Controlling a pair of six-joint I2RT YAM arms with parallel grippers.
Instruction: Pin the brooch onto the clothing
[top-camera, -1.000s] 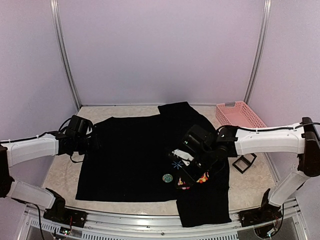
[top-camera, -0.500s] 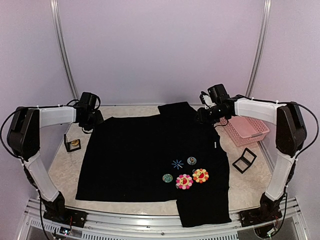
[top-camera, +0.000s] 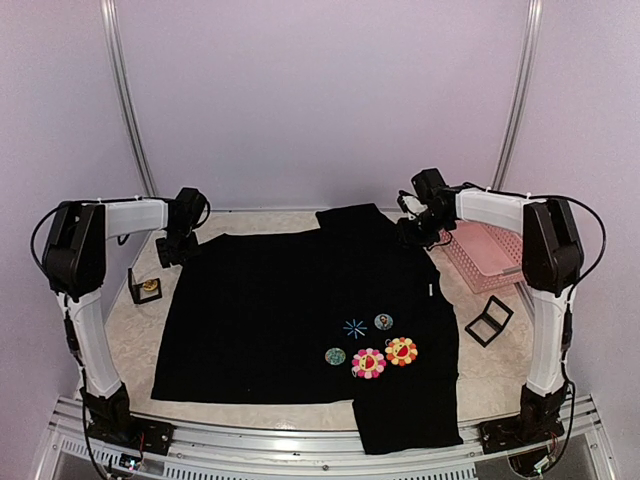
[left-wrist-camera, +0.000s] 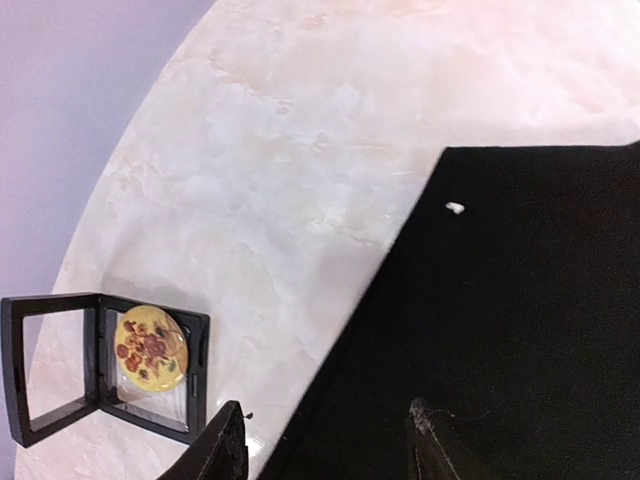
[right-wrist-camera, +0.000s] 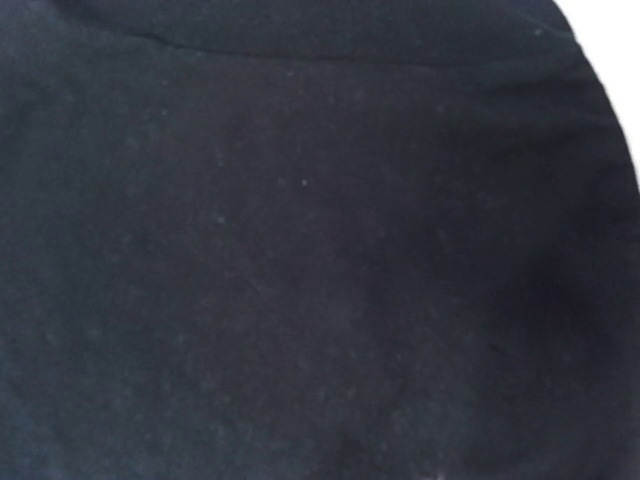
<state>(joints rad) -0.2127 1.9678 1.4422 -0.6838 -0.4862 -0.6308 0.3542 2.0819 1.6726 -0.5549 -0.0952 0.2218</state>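
The black shirt (top-camera: 280, 310) lies spread flat on the table. On its front are a light-blue star mark (top-camera: 354, 328), a pink flower badge (top-camera: 367, 362), an orange flower badge (top-camera: 401, 351) and two small round badges (top-camera: 383, 321). A yellow round brooch (left-wrist-camera: 150, 347) sits in an open black box (top-camera: 148, 288) left of the shirt. My left gripper (top-camera: 170, 250) is open and empty, its jaws (left-wrist-camera: 325, 410) straddling the shirt's far left edge (left-wrist-camera: 520, 300). My right gripper (top-camera: 415, 232) is low over the shirt's far right part. The right wrist view shows only black cloth (right-wrist-camera: 300, 250), with no fingers in sight.
A pink basket (top-camera: 483, 243) stands at the far right, beside the right arm. An empty open black box (top-camera: 488, 320) lies right of the shirt. Bare marble table (left-wrist-camera: 300, 150) lies beyond the shirt's left corner. Purple walls close the back and sides.
The right gripper left the badges on the shirt's front and went to its far right part. The left gripper moved from the left edge to the far left corner.
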